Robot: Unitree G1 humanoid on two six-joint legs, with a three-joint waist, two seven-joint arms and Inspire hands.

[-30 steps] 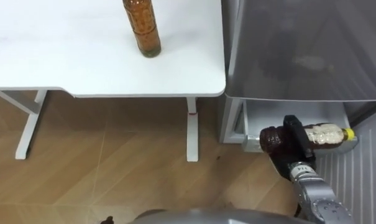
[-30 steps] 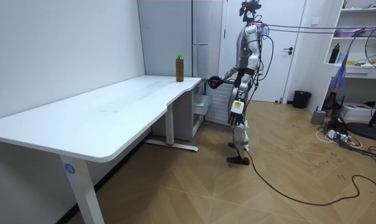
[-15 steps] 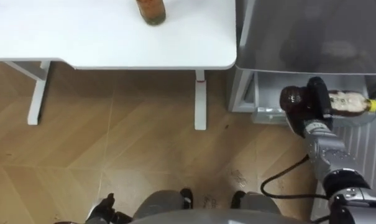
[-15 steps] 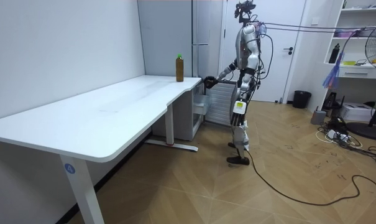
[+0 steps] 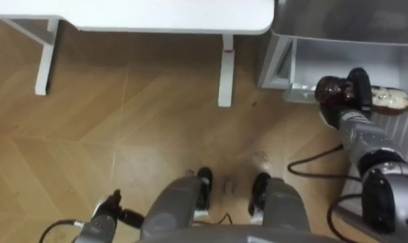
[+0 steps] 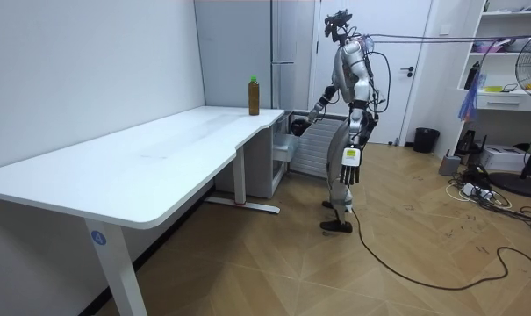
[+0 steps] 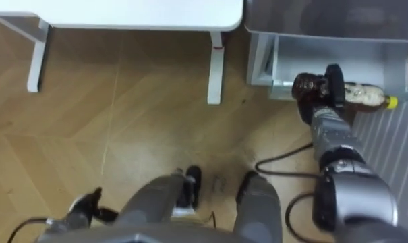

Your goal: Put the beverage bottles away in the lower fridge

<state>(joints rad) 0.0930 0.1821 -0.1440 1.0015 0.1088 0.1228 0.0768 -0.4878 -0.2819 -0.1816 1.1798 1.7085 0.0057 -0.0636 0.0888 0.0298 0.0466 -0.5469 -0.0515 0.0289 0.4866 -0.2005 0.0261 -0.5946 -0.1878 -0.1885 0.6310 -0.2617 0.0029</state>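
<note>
Drink bottle [image 5: 391,101] held sideways at the lower fridge drawer's [image 5: 305,64] front edge.
My left hand [image 5: 110,208] hangs loose-fingered; my right hand's [image 5: 361,84] fingers wrap the bottle's middle. It looks full, rigid and slick, so best gripped mid-body. A second bottle [image 6: 254,96] stands at the table's [image 6: 160,167] corner beside the fridge.

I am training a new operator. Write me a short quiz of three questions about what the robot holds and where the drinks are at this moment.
1. True or false: the lower fridge drawer is pulled open.
2. Which hand holds the brown bottle sideways at that drawer?
3. Where is the second bottle? A: upright on the white table; B: on the floor; C: in the drawer.
Key: 1 true; 2 the right hand; 3 A.
</note>
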